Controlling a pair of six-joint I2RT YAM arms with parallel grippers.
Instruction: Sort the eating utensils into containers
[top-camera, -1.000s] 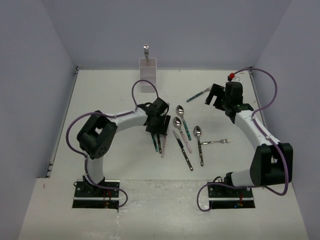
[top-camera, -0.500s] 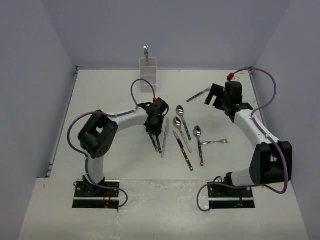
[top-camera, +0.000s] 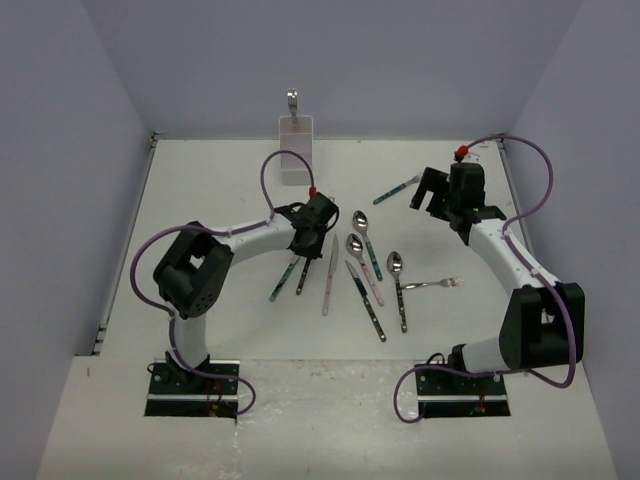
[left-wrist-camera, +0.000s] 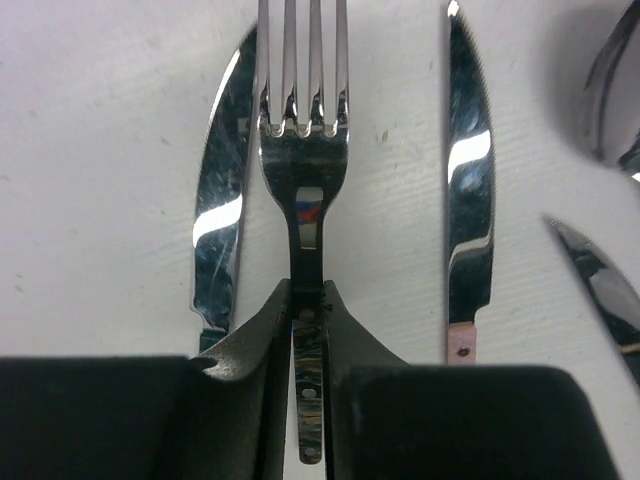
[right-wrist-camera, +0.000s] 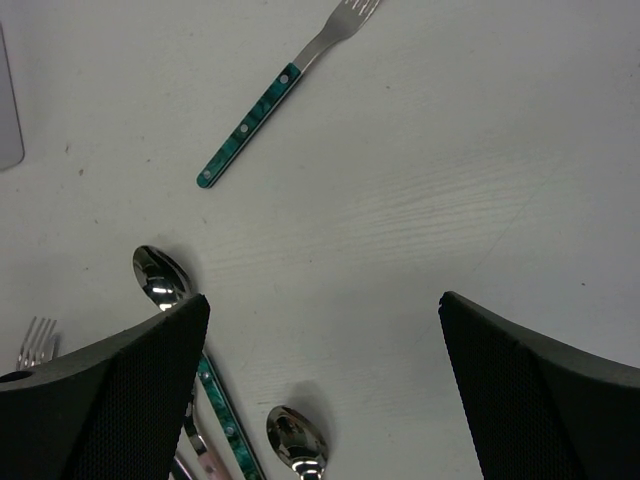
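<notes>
My left gripper (top-camera: 308, 238) (left-wrist-camera: 308, 292) is shut on the dark handle of a fork (left-wrist-camera: 303, 150), just behind its head. The fork (top-camera: 305, 274) lies slanted on the table. A teal-handled knife (left-wrist-camera: 222, 200) (top-camera: 284, 279) lies close on its left, a pink-handled knife (left-wrist-camera: 470, 180) (top-camera: 330, 270) on its right. My right gripper (top-camera: 432, 192) (right-wrist-camera: 325, 300) hangs open over bare table, nothing between its fingers. A teal-handled fork (right-wrist-camera: 262, 110) (top-camera: 397, 187) lies just beyond it. The white container (top-camera: 296, 150) stands at the back with one metal utensil (top-camera: 292, 98) sticking out of it.
Three spoons (top-camera: 361, 222) (top-camera: 354, 245) (top-camera: 395, 263), a dark-handled knife (top-camera: 368, 302) and a silver fork (top-camera: 432, 284) lie between the arms. Walls close in the table on three sides. Purple cables loop off both arms.
My left gripper has shut on the fork's handle. The fork and the teal knife beside it have swung, so their handles now point toward the near left. The right arm has not moved.
</notes>
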